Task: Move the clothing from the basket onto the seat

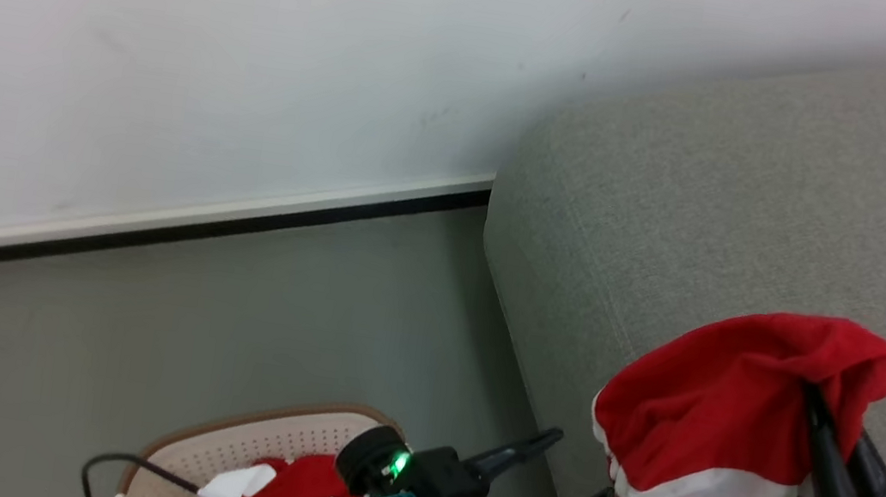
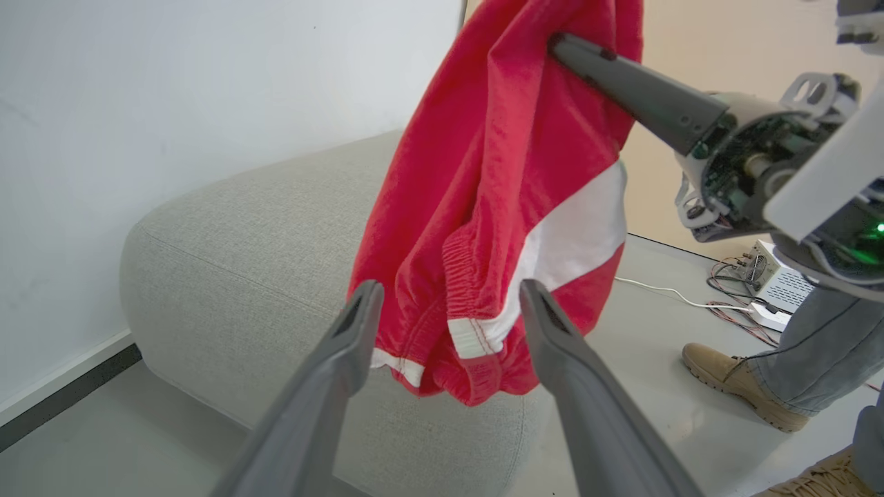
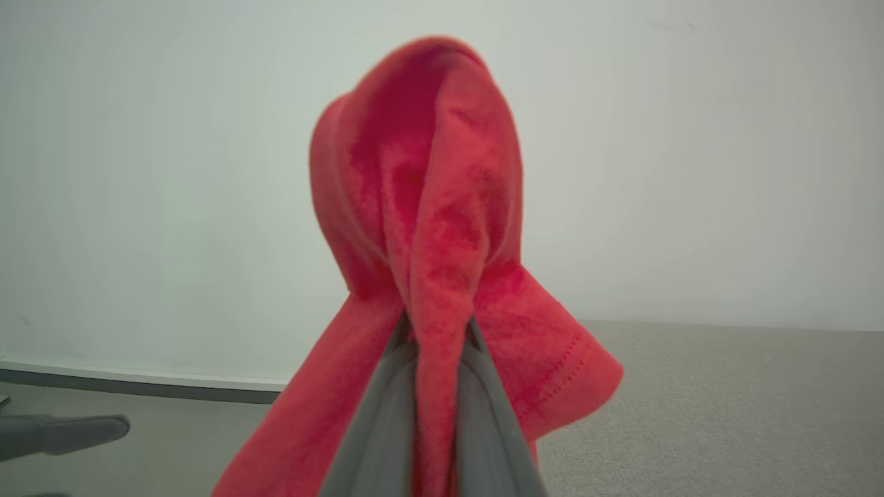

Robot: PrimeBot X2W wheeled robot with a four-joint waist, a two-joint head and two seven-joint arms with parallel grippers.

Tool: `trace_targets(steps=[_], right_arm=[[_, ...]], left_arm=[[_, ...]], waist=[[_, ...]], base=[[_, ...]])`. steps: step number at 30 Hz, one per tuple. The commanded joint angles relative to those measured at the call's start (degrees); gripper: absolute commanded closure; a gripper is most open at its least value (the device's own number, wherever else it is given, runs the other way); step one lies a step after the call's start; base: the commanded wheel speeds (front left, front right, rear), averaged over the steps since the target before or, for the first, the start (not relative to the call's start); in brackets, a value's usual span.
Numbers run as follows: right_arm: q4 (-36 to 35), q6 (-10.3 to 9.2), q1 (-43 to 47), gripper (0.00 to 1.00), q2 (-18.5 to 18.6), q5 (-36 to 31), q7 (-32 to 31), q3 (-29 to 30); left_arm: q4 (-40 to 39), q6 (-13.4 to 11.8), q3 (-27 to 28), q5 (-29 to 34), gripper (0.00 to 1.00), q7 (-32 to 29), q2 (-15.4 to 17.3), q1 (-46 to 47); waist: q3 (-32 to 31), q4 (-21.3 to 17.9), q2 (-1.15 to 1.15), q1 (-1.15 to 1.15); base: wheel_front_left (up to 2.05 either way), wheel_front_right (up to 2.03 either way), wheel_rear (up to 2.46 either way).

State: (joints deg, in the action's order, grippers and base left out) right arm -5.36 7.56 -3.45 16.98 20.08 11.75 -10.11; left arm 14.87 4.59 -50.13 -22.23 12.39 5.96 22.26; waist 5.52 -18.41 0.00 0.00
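Clothing (image 1: 730, 427) hangs bunched in the right gripper (image 1: 815, 405), fingers pinching a red fold, over the seat (image 1: 720, 192) near its edge. Carry it further in and lower before letting go. Left gripper (image 1: 579, 465) stands spread by the basket (image 1: 251, 438), where more red cloth (image 1: 305, 489) lies; no writing is legible.

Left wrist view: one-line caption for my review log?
The right pincer holds the red-and-white clothing aloft beside the grey seat, framed by the open left pincer; a person's boot stands beyond.
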Motion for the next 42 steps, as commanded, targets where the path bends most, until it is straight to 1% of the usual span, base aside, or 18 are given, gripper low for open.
trace_targets(steps=[1, 6, 10, 13, 16, 19, 21, 23, 26, 28, 30, 31, 34, 39, 40, 42], right_arm=[[0.19, -0.14, -1.28, 1.00, -0.48, -0.68, 0.58, 1.13], [1.33, -0.14, -7.67, 1.00, -1.83, -1.50, 1.68, 5.27], [1.76, -0.14, -16.04, 1.00, -1.93, -2.30, 1.38, 9.76], [2.54, -0.14, -23.83, 1.00, -0.87, -3.33, 0.02, 12.96], [4.48, -0.14, -32.76, 1.00, 1.51, -3.51, -2.12, 16.14], [8.18, -0.14, -41.90, 1.00, 4.72, -4.63, -4.88, 19.21], [11.40, -0.14, -47.59, 1.00, 6.79, -4.20, -6.80, 20.41], [15.27, -0.14, -52.44, 1.00, 10.14, -5.39, -8.19, 21.01], [21.83, -0.14, -58.28, 1.00, 13.71, -5.77, -10.18, 21.59], [26.22, -0.14, -60.97, 1.00, 15.09, -6.39, -11.04, 22.79], [30.73, -0.14, -62.40, 1.00, 16.01, -8.44, -11.66, 24.61], [32.99, -0.14, -63.00, 1.00, 16.25, -9.64, -11.76, 25.80], [38.85, -0.14, -63.18, 1.00, 15.15, -12.63, -11.65, 28.82], [45.18, -0.14, -61.52, 1.00, 13.61, -16.60, -11.16, 31.99], [45.87, -0.14, -61.43, 0.98, 13.07, -16.77, -11.22, 32.76], [46.99, -0.14, -61.04, 0.73, 12.61, -18.30, -11.94, 33.71]], left_arm=[[-0.31, 0.20, 0.28, 0.83, 0.00, -0.14, 0.44, 1.67], [-1.58, 0.72, 0.39, 2.88, 0.00, -1.12, 1.57, 7.44], [-1.88, 0.83, 1.69, 4.56, 0.00, -1.65, 1.89, 13.90], [-1.99, 0.92, 2.88, 5.74, 0.00, -1.94, 1.90, 18.83], [-2.17, 0.92, 3.86, 6.46, 0.00, -2.06, 2.01, 22.91], [-2.20, 1.00, 4.61, 6.76, 0.00, -1.84, 2.09, 26.04], [-2.23, 0.91, 4.94, 7.05, 0.00, -1.68, 1.92, 27.54], [-2.11, 0.86, 5.13, 7.11, 0.00, -1.29, 1.71, 28.45], [-1.79, 0.71, 5.23, 7.13, 0.00, -0.84, 1.57, 29.31], [-1.64, 0.66, 5.14, 7.09, 0.00, -0.64, 1.54, 29.29], [-1.37, 0.69, 4.82, 7.08, 0.00, -0.43, 1.56, 29.06], [-1.31, 0.68, 4.69, 7.08, 0.00, -0.31, 1.63, 28.87], [-1.01, 0.57, 4.39, 7.01, 0.00, -0.12, 2.09, 28.16], [-0.52, 0.22, 4.50, 6.24, 0.00, 0.21, 2.70, 27.41], [-0.45, 0.06, 4.53, 6.13, 0.00, 0.17, 2.74, 27.29], [-0.44, -0.17, 4.48, 5.89, 0.00, 0.07, 2.57, 27.08]], waist=[[4.11, 2.08, 0.00, 0.00], [12.91, 5.53, 0.00, 0.00], [20.28, 8.07, 0.00, 0.00], [25.45, 9.59, 0.00, 0.00], [30.03, 10.84, 0.00, 0.00], [33.75, 12.20, 0.00, 0.00], [35.73, 13.22, 0.00, 0.00], [37.17, 14.34, 0.00, 0.00], [38.75, 15.69, 0.00, 0.00], [39.45, 16.45, 0.00, 0.00], [39.90, 17.10, 0.00, 0.00], [40.05, 17.36, 0.00, 0.00], [40.12, 17.81, 0.00, 0.00], [39.15, 17.72, 0.00, 0.00], [38.86, 17.67, 0.00, 0.00], [38.38, 17.56, 0.00, 0.00]], base=[[0.00, 0.00, 0.00], [0.00, 0.00, 0.00], [0.00, 0.00, 0.00], [0.00, 0.00, 0.00], [0.00, 0.00, 0.00], [0.00, 0.00, 0.00], [0.00, 0.00, 0.00], [0.00, 0.00, 0.00], [0.00, 0.00, 0.00], [0.00, 0.00, 0.00], [0.00, 0.00, 0.00], [0.00, 0.00, 0.00], [0.00, 0.00, 0.00], [0.00, 0.00, 0.00], [0.00, 0.00, 0.00], [0.00, 0.00, 0.00]])
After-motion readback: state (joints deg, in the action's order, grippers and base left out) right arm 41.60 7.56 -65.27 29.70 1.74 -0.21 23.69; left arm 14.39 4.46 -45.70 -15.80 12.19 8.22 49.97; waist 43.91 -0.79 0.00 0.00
